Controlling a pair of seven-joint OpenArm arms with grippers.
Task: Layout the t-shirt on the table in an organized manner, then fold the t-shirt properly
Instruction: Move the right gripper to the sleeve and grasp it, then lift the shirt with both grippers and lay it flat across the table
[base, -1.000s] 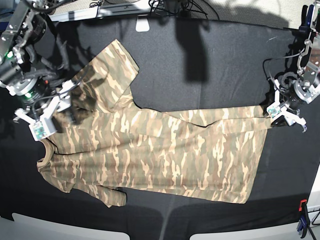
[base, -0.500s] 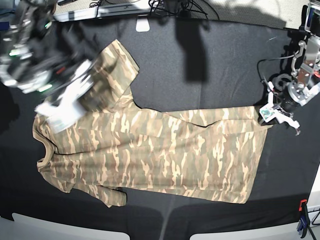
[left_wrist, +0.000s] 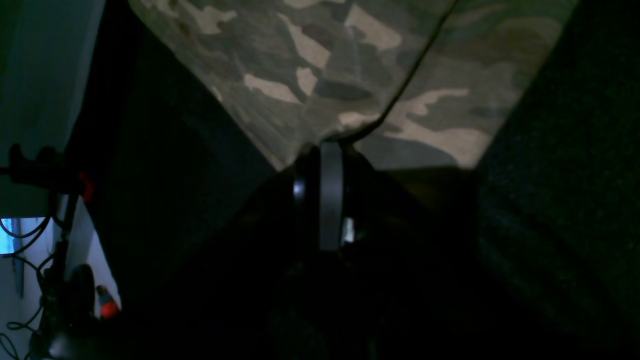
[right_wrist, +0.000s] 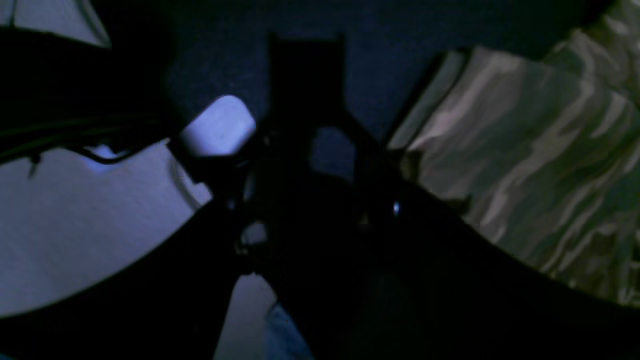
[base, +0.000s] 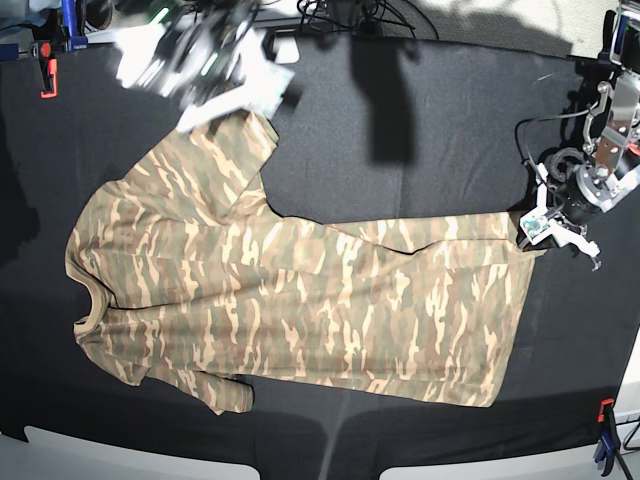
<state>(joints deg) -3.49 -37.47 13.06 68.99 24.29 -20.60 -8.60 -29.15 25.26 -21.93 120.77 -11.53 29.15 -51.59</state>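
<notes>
The camouflage t-shirt (base: 300, 290) lies spread flat on the black table (base: 430, 130), collar at the left and hem at the right. My left gripper (base: 537, 226) is at the hem's far corner, shut on that corner. The left wrist view shows its fingers (left_wrist: 330, 190) pinched together on the t-shirt (left_wrist: 350, 75) edge. My right gripper (base: 235, 92) hangs blurred above the far left of the table, just beyond the upper sleeve. In the right wrist view its dark jaws stand apart with nothing between them, and the t-shirt (right_wrist: 525, 165) is off to the right.
A white block (base: 285, 47) and cables (base: 345, 15) sit along the back edge. A red clamp (base: 45, 75) grips the far left edge, and another clamp (base: 606, 440) stands at the near right corner. Light table corners (base: 100, 455) show at the front.
My right arm has swung down and away from the shoulder area to the table's far left edge. My left gripper has closed on the hem corner.
</notes>
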